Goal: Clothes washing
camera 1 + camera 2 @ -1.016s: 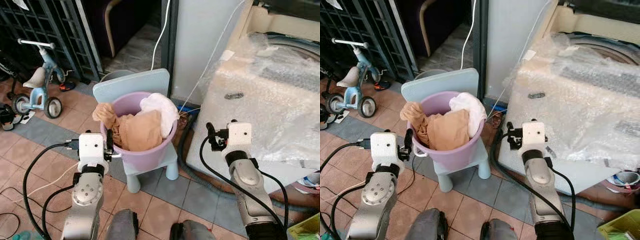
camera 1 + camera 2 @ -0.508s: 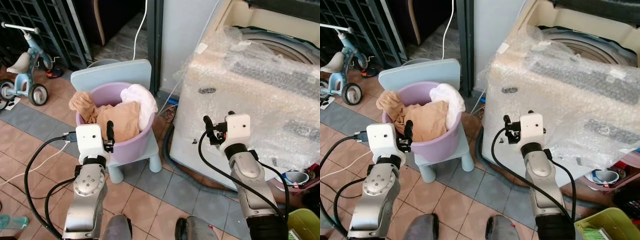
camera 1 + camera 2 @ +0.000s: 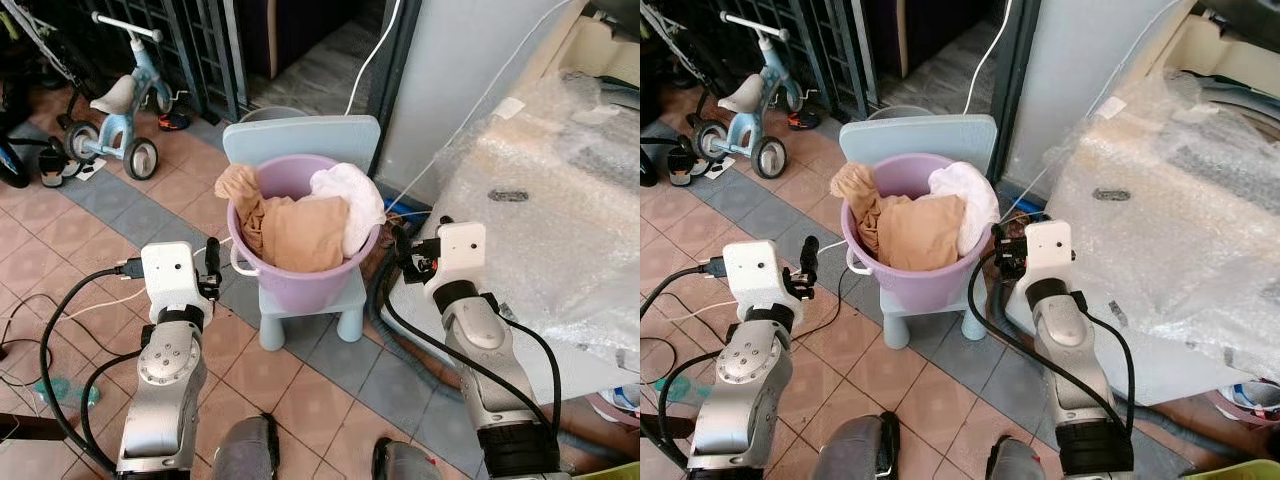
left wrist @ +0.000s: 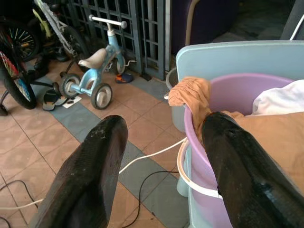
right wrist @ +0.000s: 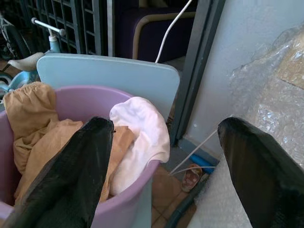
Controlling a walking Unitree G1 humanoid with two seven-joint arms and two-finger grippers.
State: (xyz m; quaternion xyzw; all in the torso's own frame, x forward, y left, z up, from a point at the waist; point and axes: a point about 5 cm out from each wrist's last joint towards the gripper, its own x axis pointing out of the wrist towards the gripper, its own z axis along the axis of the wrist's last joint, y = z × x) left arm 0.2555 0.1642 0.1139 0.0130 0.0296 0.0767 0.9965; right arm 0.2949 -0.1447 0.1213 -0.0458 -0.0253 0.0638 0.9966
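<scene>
Washing machine [image 3: 560, 200] fills the right of the frame, bubble-wrapped, so that's where I'm loading. Centre frame, the purple bucket [image 3: 300, 285] sits on a small blue chair [image 3: 300, 150], raised to my reach, piled with tan clothes [image 3: 295, 235] and a white cloth [image 3: 350, 200]. Left gripper [image 4: 161, 156] spread wide by its rim, right gripper [image 5: 166, 161] spread too, both empty, ready to grab

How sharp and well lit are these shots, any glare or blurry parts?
Eye views: sharp, even daylight, with bright glare on the bubble-wrapped washing machine. Left wrist view: the purple bucket is crisp, while the near fingers are soft. Right wrist view: clear clothes and a dark doorway behind.
</scene>
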